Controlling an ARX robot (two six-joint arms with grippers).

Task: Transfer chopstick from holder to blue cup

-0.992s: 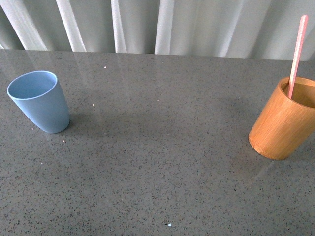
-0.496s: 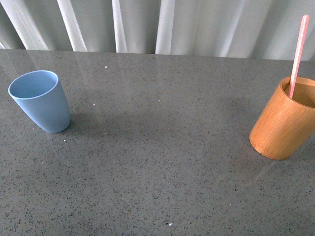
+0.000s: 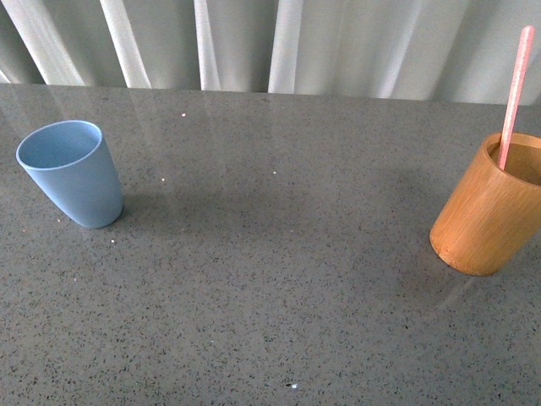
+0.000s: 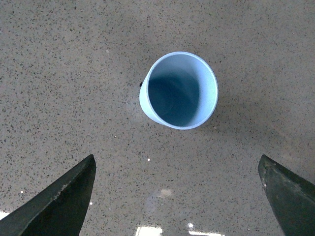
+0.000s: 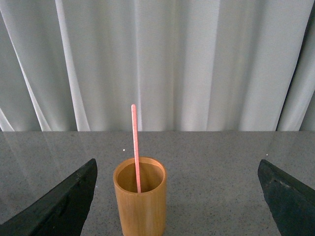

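Only two fingers [image 4: 61, 204] of the left hand [image 4: 176, 158] show. They are dark, near-black wedges with a faint green cast, smooth and matte, each tapering to a blunt tip. The right hand [image 5: 176, 162] shows a matching pair of plain dark tapered fingers [image 5: 59, 206].

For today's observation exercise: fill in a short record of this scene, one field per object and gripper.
chopstick: standing in the holder, not held
holder: upright, right side of the table
blue cup: upright, empty, left side of table
left gripper: open, above the blue cup
right gripper: open, facing the holder
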